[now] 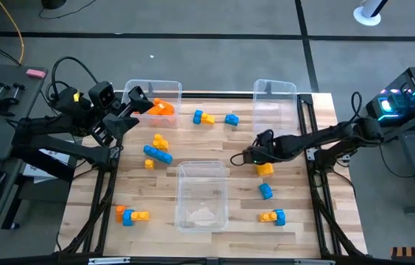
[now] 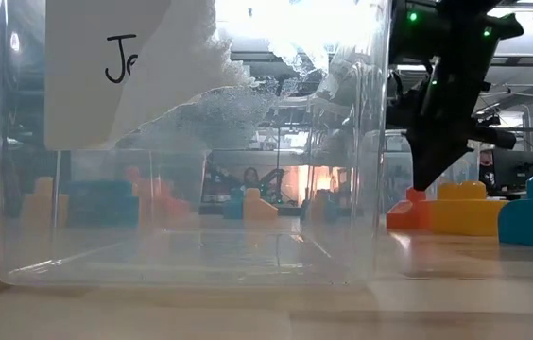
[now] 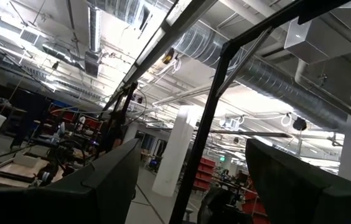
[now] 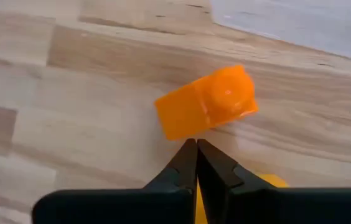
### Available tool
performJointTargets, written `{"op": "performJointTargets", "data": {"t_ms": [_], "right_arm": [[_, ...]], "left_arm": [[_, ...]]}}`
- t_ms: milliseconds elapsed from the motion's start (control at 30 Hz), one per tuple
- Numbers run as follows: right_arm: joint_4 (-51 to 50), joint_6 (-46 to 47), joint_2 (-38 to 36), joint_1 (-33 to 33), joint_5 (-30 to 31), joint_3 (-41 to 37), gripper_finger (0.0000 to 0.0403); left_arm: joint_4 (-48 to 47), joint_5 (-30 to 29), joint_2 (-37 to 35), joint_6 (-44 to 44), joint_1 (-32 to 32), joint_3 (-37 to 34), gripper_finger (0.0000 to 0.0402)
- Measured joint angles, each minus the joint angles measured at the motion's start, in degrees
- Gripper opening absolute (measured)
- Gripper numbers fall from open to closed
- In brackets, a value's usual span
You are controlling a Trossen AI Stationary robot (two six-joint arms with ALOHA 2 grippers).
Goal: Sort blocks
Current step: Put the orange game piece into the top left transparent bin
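My right gripper is shut and points down at the table, right of the near clear bin. Its tips stand at the edge of a small orange block that lies on the wood. A yellow block lies under the fingers. My left gripper is open high above the table, at the left. In the left wrist view its fingers tip up toward the ceiling and hold nothing. My right gripper's shut fingertips come from above at the orange block's near edge. Whether they touch it, I cannot tell. The block lies flat on the table.
Loose blocks lie scattered: blue and yellow ones at the far side, a yellow and blue group left of centre, others near the front. A third clear bin stands far right.
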Motion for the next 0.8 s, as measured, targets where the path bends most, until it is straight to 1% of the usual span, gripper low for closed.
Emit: {"op": "performJointTargets", "data": {"t_ms": [133,333,500,600,667,733,800], "right_arm": [[0.1,0.9,0.0,1.4,-0.4,0.0,0.0021],[3.7,-0.6,-0.4,2.7,-2.5,0.0,0.0024],[7.2,-0.7,-0.5,2.3,0.0,0.0,0.0033],[12.3,-3.5,-0.4,1.5,0.5,0.0,0.0062],[14.3,-5.6,0.1,0.6,0.5,0.1,0.0093],[13.9,-6.9,0.9,-0.4,0.5,0.1,0.0128],[13.0,-6.0,1.7,-1.5,0.5,0.1,0.0156]], "left_arm": [[0.0,0.0,0.0,0.0,0.0,0.0,0.0278],[0.0,0.0,0.0,-0.1,0.0,0.0,0.0278],[0.0,0.0,0.0,-0.1,0.0,0.0,0.0278],[0.0,0.0,0.0,-0.1,0.0,0.0,0.0278],[0.0,0.0,0.0,-0.1,0.0,0.0,0.0278],[0.0,0.0,0.0,-0.1,0.0,0.0,0.0278],[0.0,0.0,0.0,-0.1,0.0,0.0,0.0278]]}}
